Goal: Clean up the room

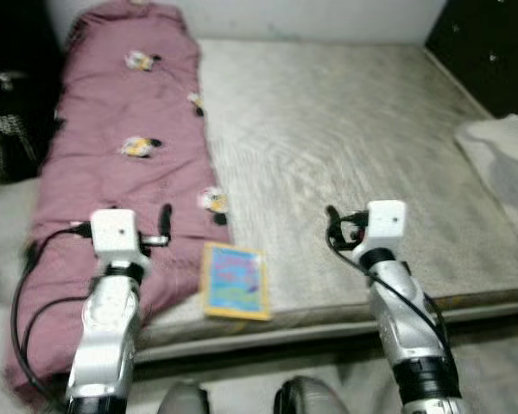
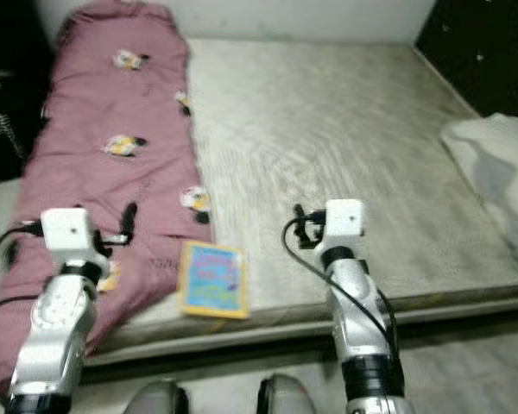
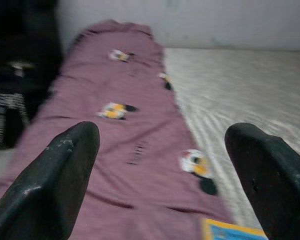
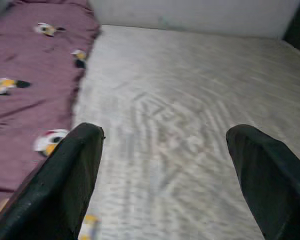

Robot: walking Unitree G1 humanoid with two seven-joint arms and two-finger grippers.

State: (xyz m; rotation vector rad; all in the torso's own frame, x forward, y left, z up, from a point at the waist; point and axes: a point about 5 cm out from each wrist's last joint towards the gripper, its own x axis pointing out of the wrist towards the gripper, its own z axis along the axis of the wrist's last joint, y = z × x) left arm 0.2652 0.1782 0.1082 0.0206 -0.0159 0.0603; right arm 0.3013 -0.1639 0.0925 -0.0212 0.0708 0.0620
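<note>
Head views are soft with motion blur, so fine detail is unreliable. At the far left a black object with pale check markings [image 1: 9, 112] is too dark to identify. At the far right a dark panel with small light specks [image 1: 492, 47] is cut off by the frame edge, as is a rumpled white cloth [image 1: 505, 164] on the right side of the bed.

Main item: a long mauve quilted blanket with small yellow, white and black cartoon patches [image 1: 125, 172] lies along the left side of a bare pale grey mattress [image 1: 345, 147], running from the far wall to the near edge, where its end droops over the side. Just right of the blanket's near end, flat on the mattress near the front edge, lies a thin yellow-bordered picture book with a blue cover [image 1: 236, 281]; whether its left edge touches the blanket is not clear, possibly it does.

No containers are visible.

The left gripper [image 3: 160, 170] is held over the near end of the blanket, fingers spread wide with nothing between them; a corner of the book sits between and beyond the black fingers [image 3: 55, 180] in the left wrist view. The right gripper [image 4: 165, 175] hangs over bare mattress to the right of the book, jaws likewise wide apart and empty. Neither touches bedding
</note>
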